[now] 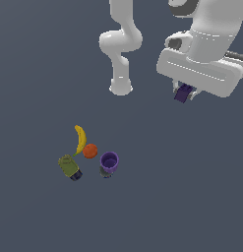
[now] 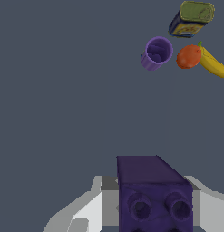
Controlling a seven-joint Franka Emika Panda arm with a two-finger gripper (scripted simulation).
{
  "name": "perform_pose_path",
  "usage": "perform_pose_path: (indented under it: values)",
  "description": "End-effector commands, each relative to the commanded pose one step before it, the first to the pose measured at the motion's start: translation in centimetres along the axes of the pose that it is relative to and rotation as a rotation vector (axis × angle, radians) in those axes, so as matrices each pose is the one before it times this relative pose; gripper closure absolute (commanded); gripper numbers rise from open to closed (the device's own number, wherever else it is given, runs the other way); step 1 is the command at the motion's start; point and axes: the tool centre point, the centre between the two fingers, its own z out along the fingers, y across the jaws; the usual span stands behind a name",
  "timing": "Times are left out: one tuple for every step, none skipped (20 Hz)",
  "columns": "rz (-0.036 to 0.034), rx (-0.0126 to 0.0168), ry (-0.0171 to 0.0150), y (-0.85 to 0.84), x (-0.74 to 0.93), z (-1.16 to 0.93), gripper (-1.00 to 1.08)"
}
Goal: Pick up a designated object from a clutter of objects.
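My gripper (image 1: 184,93) is raised high at the exterior view's upper right and is shut on the tiny dark purple block (image 1: 182,93). In the wrist view the block (image 2: 152,190) fills the space between the grey fingers (image 2: 88,213), its round sockets facing the camera. The other clutter lies far off on the floor: a yellow banana (image 1: 80,138), an orange fruit (image 1: 90,151), a purple cup (image 1: 109,162) and a container with an olive-green end and a dark blue body. They also show in the wrist view: cup (image 2: 156,53), fruit (image 2: 188,56), banana (image 2: 215,65), container (image 2: 192,18).
The arm's white base (image 1: 121,87) stands on the dark grey floor to the exterior view's left of the gripper. The arm's large white links (image 1: 204,54) hang over the upper right.
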Motion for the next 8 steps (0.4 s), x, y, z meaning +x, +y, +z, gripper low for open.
perform_pose_path:
  values:
    - [0.00056, -0.00088, -0.00065, -0.211, -0.375, -1.033, 1.08]
    - [0.00000, 0.00000, 0.00000, -0.074, -0.101, -0.284, 1.08]
    - [0.00000, 0.00000, 0.00000, -0.066, -0.080, -0.231, 1.08]
    - [0.00000, 0.00000, 0.00000, -0.058, -0.058, -0.178, 1.08]
    - [0.00011, 0.00039, -0.00056, -0.032, -0.010, -0.129, 1.08]
    - [0.00000, 0.00000, 0.00000, -0.042, -0.015, -0.071, 1.08]
    - [0.00000, 0.00000, 0.00000, -0.033, 0.006, -0.019, 1.08]
    - [0.00000, 0.00000, 0.00000, -0.014, 0.010, 0.008, 1.08]
